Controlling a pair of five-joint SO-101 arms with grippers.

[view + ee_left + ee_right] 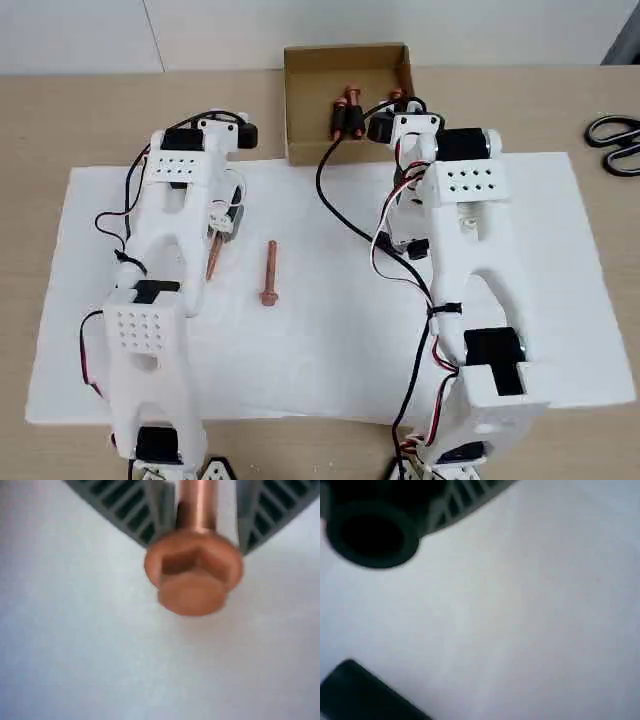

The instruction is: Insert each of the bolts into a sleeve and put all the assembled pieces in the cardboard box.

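My left gripper is shut on a copper bolt that slants down over the white sheet. In the left wrist view the bolt's hex head points at the camera, with the shank clamped between grey ribbed fingers. A second copper bolt lies loose on the sheet just to the right of it. My right gripper holds a black sleeve low over the sheet, its open end toward the camera. The cardboard box at the back holds assembled bolt-and-sleeve pieces.
A white sheet covers the wooden table under both arms. Scissors lie at the right table edge. Black cables trail from the right arm. Another dark object sits at the corner of the right wrist view.
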